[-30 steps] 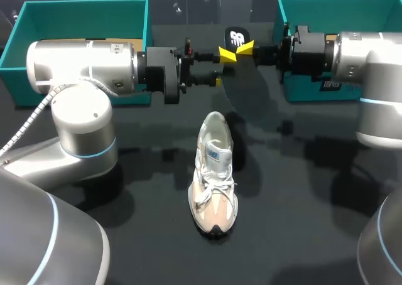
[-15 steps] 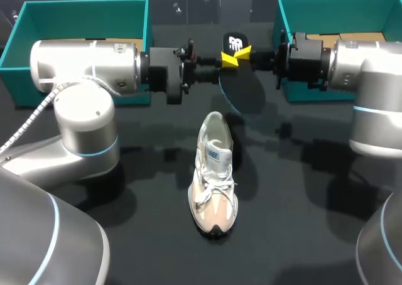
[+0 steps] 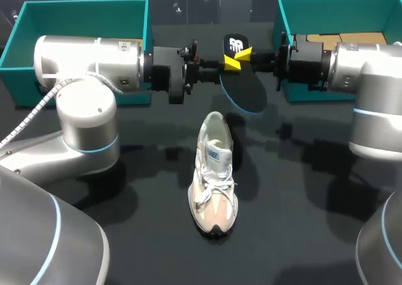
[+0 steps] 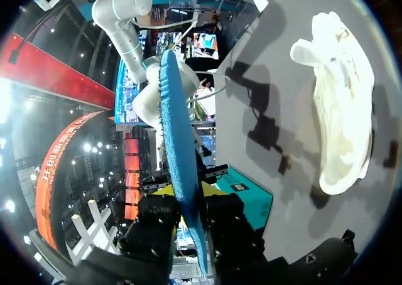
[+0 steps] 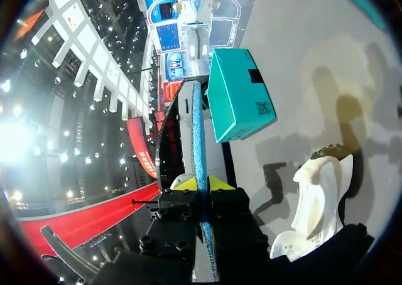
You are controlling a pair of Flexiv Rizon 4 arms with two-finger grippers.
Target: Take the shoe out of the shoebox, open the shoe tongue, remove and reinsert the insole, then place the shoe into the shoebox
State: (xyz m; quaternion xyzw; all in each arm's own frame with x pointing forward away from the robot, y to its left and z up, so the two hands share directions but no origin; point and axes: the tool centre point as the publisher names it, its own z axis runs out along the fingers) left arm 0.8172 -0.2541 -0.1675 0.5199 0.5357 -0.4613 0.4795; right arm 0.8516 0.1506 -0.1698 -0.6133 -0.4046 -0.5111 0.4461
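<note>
The insole (image 3: 244, 89) is probably light, thin and bendy foam, so I judge it best pinched flat across its faces near one end, since a long free end would droop. It is held level above the desk (image 3: 301, 203), just behind the pale shoe (image 3: 214, 178), with the right claw (image 5: 201, 188) clenched on it and the left claw still closing around it from the opposite side. Its top is black with a white mark, and its underside is textured blue.
</note>
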